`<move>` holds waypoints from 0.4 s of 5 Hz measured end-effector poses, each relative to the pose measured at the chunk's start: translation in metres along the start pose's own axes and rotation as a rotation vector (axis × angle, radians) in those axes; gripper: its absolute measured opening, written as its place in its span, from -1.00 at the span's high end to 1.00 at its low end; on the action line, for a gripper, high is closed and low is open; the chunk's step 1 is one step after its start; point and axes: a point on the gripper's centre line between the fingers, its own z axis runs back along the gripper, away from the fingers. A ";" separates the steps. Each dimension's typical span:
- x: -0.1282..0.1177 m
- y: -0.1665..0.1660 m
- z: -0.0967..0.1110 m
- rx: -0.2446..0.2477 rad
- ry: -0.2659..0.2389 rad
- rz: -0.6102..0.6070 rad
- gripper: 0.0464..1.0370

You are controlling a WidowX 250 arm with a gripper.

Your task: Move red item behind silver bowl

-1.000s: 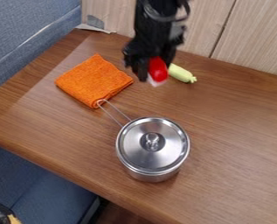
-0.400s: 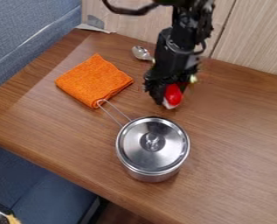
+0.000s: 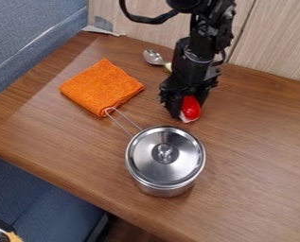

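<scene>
Black arm (image 3: 193,61), pincer (image 3: 186,111) pointing down, gripping

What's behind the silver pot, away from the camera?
The red item, in the gripper's jaws, is just beyond the pot. Farther back lies a spoon; the arm hides the rest of its pale handle.
</scene>
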 end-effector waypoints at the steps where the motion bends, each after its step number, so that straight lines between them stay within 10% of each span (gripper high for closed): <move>1: 0.001 -0.001 0.000 -0.005 -0.005 0.018 -0.82; 2: 0.002 0.000 -0.001 -0.003 -0.017 0.021 -0.94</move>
